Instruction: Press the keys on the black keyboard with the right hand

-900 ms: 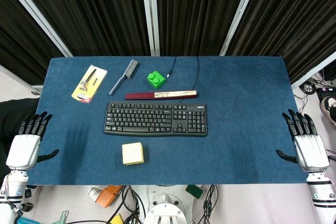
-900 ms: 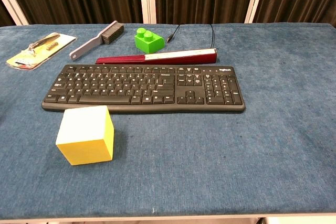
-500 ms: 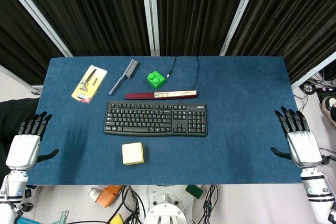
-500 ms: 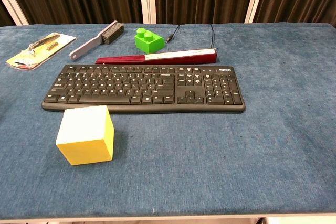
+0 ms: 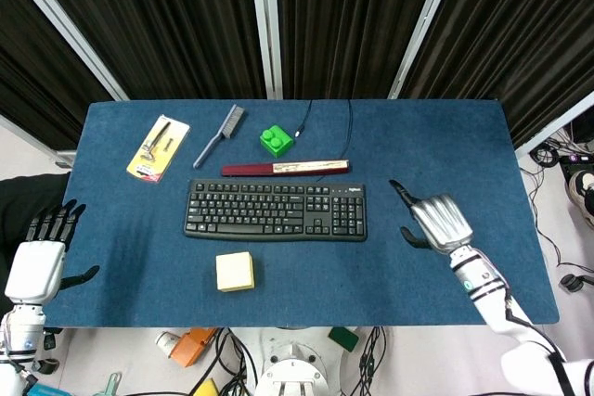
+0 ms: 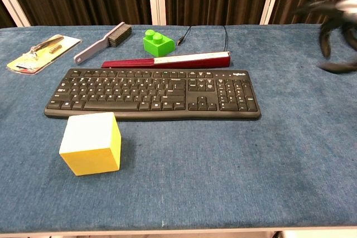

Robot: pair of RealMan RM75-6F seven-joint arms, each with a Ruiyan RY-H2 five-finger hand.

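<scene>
Flat black plastic keyboard [image 5: 275, 210] lies mid-counter, long side parallel to near edge, cable running to far edge. Right hand [image 5: 436, 220] above blue cloth counter [image 5: 445, 146], just right of keyboard's numpad end, one finger extended, others curled, holding nothing. Left hand [image 5: 37, 266] at near-left corner, fingers apart, idle. Judgement: keyboard rigid, light, may slide; keys springy, press straight down with fingertip, no grasp needed.
</scene>
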